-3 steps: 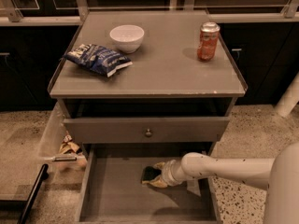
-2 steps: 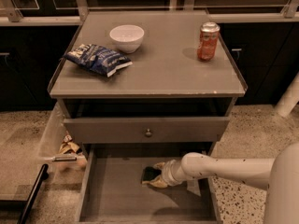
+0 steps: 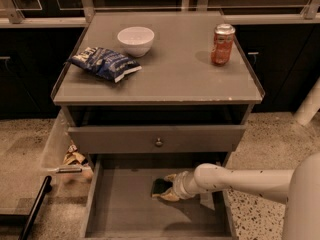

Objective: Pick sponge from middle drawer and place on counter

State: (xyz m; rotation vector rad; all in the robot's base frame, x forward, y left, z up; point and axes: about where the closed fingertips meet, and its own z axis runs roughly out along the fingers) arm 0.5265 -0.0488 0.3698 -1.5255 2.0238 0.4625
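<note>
The middle drawer (image 3: 125, 214) is pulled out at the bottom of the view, a grey box with a flat floor. The sponge (image 3: 160, 187), dark on top, lies on the drawer floor near its back. My gripper (image 3: 169, 188) reaches in from the right on a white arm and its fingers sit around the sponge, one above and one below it. The grey counter (image 3: 170, 79) is above, past the drawer front with the round knob (image 3: 159, 142).
On the counter are a white bowl (image 3: 135, 40), a blue snack bag (image 3: 104, 63) and a red can (image 3: 222, 44). A clear bin with crumpled wrappers (image 3: 74, 158) stands left of the cabinet. A black bar (image 3: 34, 209) lies at lower left.
</note>
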